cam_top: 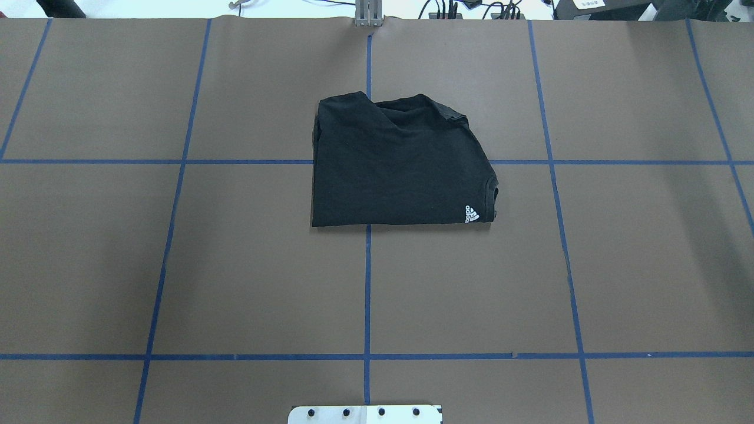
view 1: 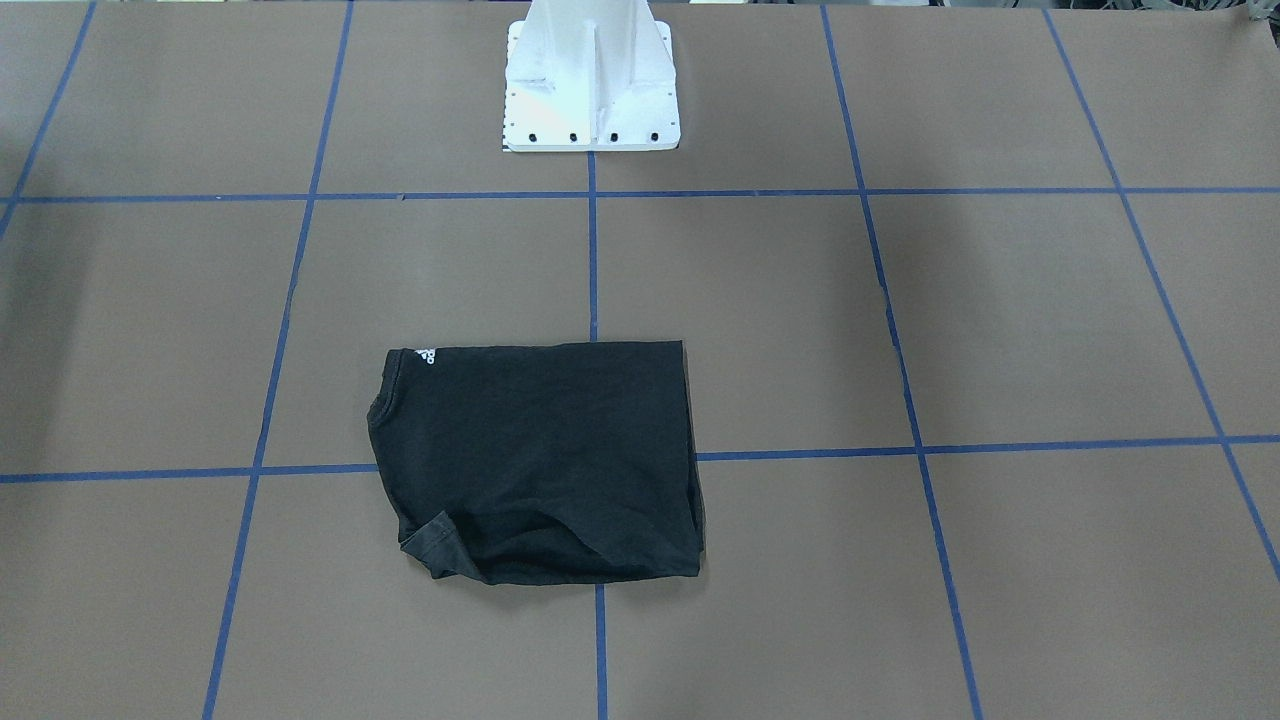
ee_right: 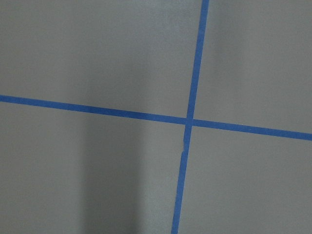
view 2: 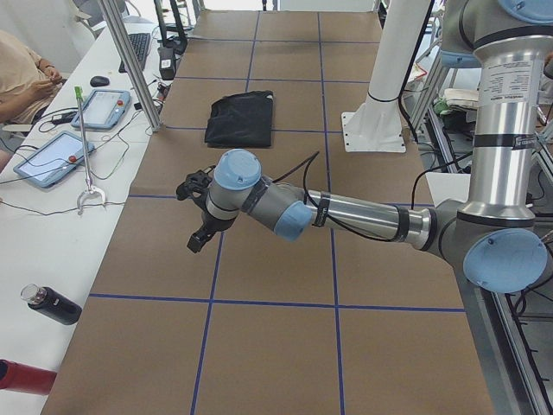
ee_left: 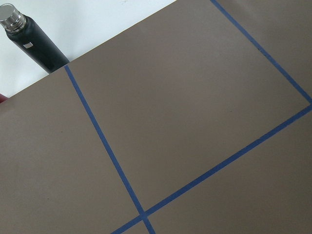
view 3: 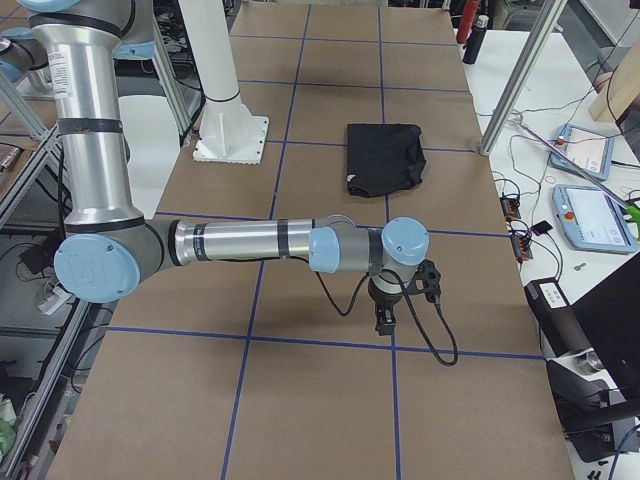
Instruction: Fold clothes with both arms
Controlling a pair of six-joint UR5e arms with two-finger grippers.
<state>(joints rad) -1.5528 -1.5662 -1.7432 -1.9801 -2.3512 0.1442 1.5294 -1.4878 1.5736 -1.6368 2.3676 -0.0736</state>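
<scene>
Hanging above the brown desk (view 2: 285, 346), the left claw (view 2: 196, 245) shows only in the side view from the robot's left. There it is small and dark, but its fingers are spread. The right claw (view 3: 385, 322) likewise shows only in the opposite side view, pointing down over a blue tape line (view 3: 300, 340), and it is open too. Each claw's own camera takes in brown desk and crossing tape. The left one also catches a black bottle (ee_left: 34, 41) with a silver cap, standing on the white surface just past the desk's edge.

The left arm (view 2: 363, 216) and right arm (view 3: 240, 242) each stretch out low and nearly level from their elbows, well apart from the black T-shirt (cam_top: 394, 165). The shirt lies folded into a rough rectangle at the desk's middle, on the far side from the white base mount (view 1: 590, 80), over a tape crossing. The overhead view shows a white logo (cam_top: 472, 214) by the collar at the fold's near right corner. The front-facing view adds a sleeve hem turned up at the far corner. The left side view alone shows a person (view 2: 22, 78) seated by two tablets (view 2: 102, 106).
</scene>
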